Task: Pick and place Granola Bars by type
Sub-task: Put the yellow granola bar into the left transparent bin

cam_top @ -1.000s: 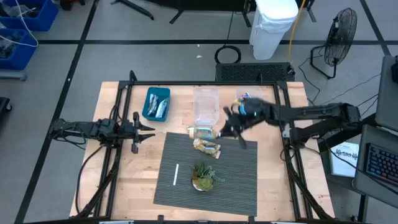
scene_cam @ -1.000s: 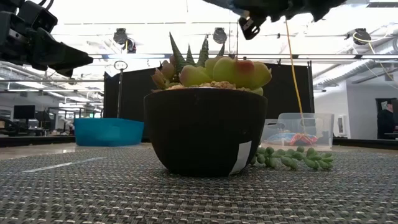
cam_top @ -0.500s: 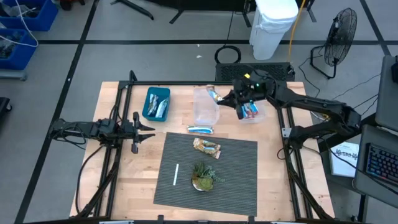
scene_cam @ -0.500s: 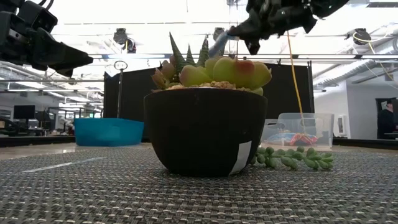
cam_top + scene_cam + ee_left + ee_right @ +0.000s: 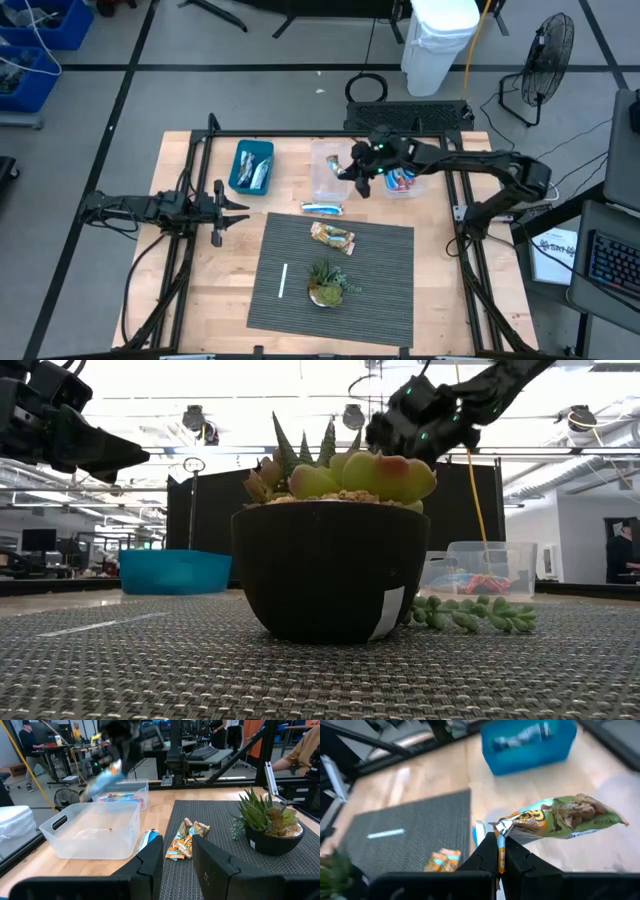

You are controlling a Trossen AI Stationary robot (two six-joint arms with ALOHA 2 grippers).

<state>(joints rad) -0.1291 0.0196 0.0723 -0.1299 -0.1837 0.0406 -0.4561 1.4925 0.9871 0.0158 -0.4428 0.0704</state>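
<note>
My right gripper hangs over the middle clear container, shut on a tan-and-green granola bar, which also shows in the left wrist view as a bar. A silvery-blue bar lies flat on the wood by the mat's far edge. Two tan bars lie on the mat. Silvery bars rest in the blue bin, and blue-and-red ones in the right clear container. My left gripper waits open at the table's left. My right gripper pinches the crimped end of the bar's wrapper between its two fingers. The bar is lifted clear and sticks out roughly level to one side of the fingers, above the clear container.
A potted succulent and a thin white stick sit on the grey mat. The pot fills the low view. Bare wood lies between the left gripper and the mat. A metal frame runs along the table's edges.
My right gripper came down from above the mat's far edge with the tan-and-green bar, swung toward the far edge over the right clear container, then moved left to above the middle clear container. The silvery-blue bar stayed on the wood.
</note>
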